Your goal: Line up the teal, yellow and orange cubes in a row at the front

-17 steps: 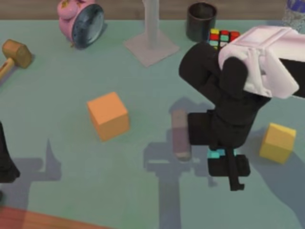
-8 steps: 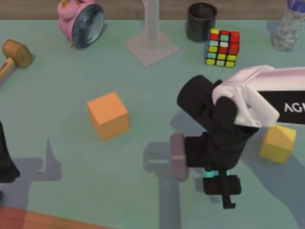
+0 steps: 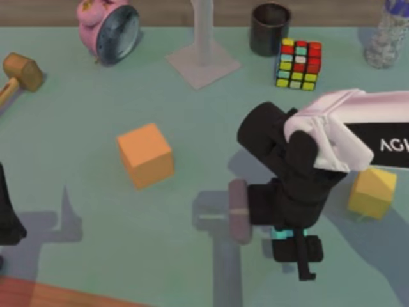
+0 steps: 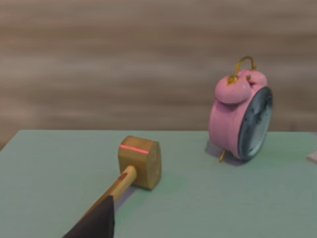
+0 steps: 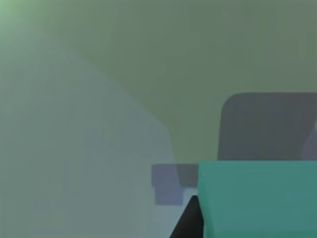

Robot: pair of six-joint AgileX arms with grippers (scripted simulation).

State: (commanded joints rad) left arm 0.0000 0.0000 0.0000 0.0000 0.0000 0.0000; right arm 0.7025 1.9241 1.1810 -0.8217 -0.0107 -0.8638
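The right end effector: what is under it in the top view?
Under the right end effector only a strip of the teal cube shows; the arm covers its other faces and any contact with the table.

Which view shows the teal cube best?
The right wrist view: the teal cube fills its corner, close up. The top view shows only a teal sliver under the right gripper. The left wrist view misses it.

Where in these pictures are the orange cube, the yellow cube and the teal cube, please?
orange cube (image 3: 144, 155): top view, centre of its top face.
yellow cube (image 3: 372, 192): top view, its visible top face.
teal cube (image 5: 257, 198): right wrist view, its near face.
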